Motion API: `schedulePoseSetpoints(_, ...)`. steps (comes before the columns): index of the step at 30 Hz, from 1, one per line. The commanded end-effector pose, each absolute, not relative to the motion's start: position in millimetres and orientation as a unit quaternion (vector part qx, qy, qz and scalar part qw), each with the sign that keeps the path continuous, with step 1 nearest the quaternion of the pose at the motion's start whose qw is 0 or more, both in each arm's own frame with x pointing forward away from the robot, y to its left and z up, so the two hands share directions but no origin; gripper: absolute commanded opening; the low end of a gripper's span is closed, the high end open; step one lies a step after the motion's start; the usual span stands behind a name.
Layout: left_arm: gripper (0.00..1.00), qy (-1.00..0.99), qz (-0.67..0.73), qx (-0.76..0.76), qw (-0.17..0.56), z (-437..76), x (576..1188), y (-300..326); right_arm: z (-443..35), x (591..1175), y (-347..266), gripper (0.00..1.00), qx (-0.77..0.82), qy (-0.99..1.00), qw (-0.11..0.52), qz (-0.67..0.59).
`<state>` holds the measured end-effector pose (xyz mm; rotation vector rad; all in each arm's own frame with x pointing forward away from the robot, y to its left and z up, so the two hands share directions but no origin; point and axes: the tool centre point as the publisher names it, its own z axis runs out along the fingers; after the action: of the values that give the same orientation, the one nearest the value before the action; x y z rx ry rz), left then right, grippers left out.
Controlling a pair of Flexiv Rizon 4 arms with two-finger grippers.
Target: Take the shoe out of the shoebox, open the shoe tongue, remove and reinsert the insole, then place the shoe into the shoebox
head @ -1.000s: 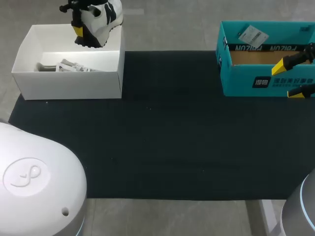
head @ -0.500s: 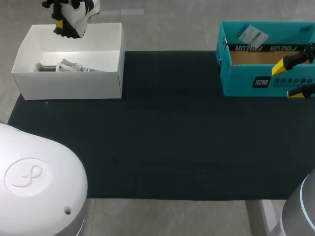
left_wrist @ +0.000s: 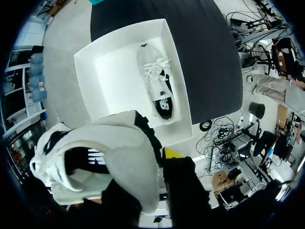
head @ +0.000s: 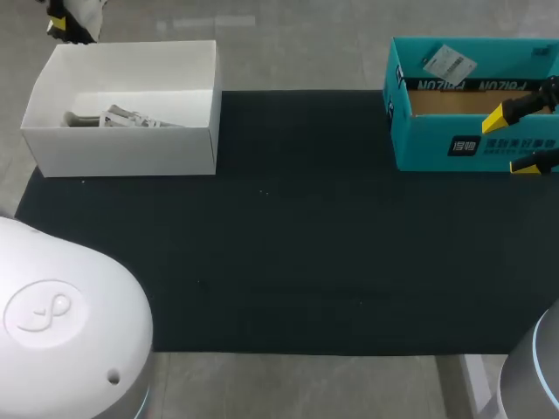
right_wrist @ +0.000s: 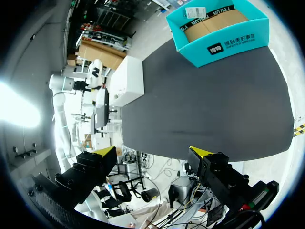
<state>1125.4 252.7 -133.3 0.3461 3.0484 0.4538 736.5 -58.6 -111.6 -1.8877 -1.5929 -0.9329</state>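
While left end effector [head: 59, 21] gripped shoe [left_wrist: 102, 162], held clear beyond far corner of white shoebox [head: 122, 140], removal step looked done. Second shoe [left_wrist: 157, 88] lay inside. Right end effector [right_wrist: 153, 151] hung open beside teal box [head: 437, 144]. Tongue, insole, return to box: all left.

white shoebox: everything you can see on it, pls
The white shoebox is rectangular, open-topped with no lid, and looks like plain cardboard. It stands upright at the far left corner of the black mat, partly past its edge. One white-and-black laced shoe lies inside along one long wall. Nothing else is seen touching it.
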Motion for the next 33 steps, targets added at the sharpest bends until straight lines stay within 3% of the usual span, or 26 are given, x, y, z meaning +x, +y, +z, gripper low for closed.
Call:
schedulePoseSetpoints(1,0.0,0.983,0.145,0.114,0.008,-140.2,1158.8,256.9,-112.3,736.1,-58.4,1.0,-0.693,-0.584,0.247,-0.342)
schedulePoseSetpoints(14,0.0,0.969,0.061,0.238,0.011,-147.8,1185.8,286.0,-112.3,736.1,-58.4,1.0,-0.693,-0.584,0.247,-0.342)
schedulePoseSetpoints(25,0.0,0.758,0.055,0.646,-0.071,-138.5,1160.7,284.2,-112.3,736.1,-58.4,1.0,-0.693,-0.584,0.247,-0.342)
schedulePoseSetpoints(33,0.0,0.744,0.071,0.66,-0.072,-137.5,1159.0,283.9,-112.3,736.1,-58.4,1.0,-0.693,-0.584,0.247,-0.342)
